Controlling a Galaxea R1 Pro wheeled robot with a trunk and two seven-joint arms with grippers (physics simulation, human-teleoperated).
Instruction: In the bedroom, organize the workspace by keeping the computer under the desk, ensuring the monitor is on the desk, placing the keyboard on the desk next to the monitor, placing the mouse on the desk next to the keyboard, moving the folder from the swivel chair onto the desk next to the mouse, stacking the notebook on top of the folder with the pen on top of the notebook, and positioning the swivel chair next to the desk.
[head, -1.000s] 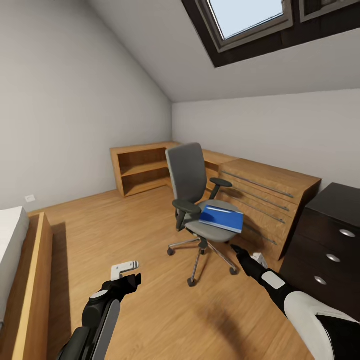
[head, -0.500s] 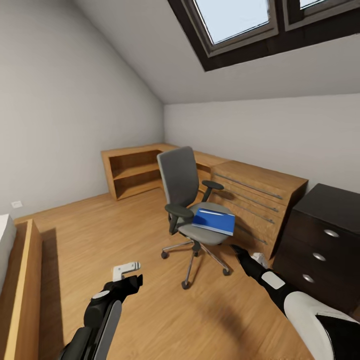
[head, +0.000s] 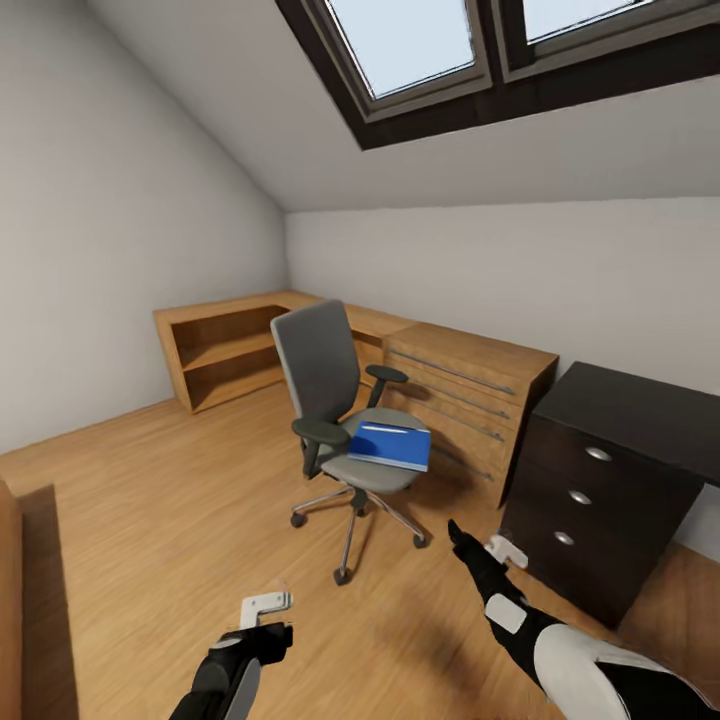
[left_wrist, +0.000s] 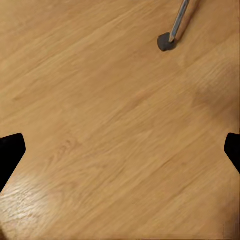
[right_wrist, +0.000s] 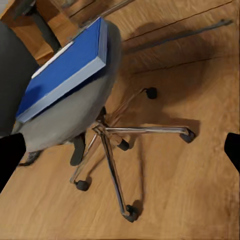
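Observation:
The grey swivel chair (head: 322, 372) stands on the wood floor in the middle of the bedroom, its chrome base (right_wrist: 119, 134) on casters. A bright blue folder (head: 391, 445) lies flat on its seat, also close up in the right wrist view (right_wrist: 64, 70). At the right stands the desk (head: 640, 408), with a black top and drawers with silver knobs. My right gripper (head: 478, 542) hangs open in front of the chair's base, a little below the seat. My left gripper (head: 265, 610) is open low over bare floor, with one chair caster (left_wrist: 166, 42) ahead of it.
A light wood dresser (head: 470, 385) with bar handles stands behind the chair, joined to a low open wood shelf (head: 222, 352) along the far wall. Skylight windows (head: 420, 45) sit in the sloped ceiling. A wooden bed frame edge (head: 12, 560) shows at the far left.
The camera has swung right and moved: chair, shelf and dresser slid left in the picture, more of the desk shows, the bed has nearly left view. Both arms sit lower in frame.

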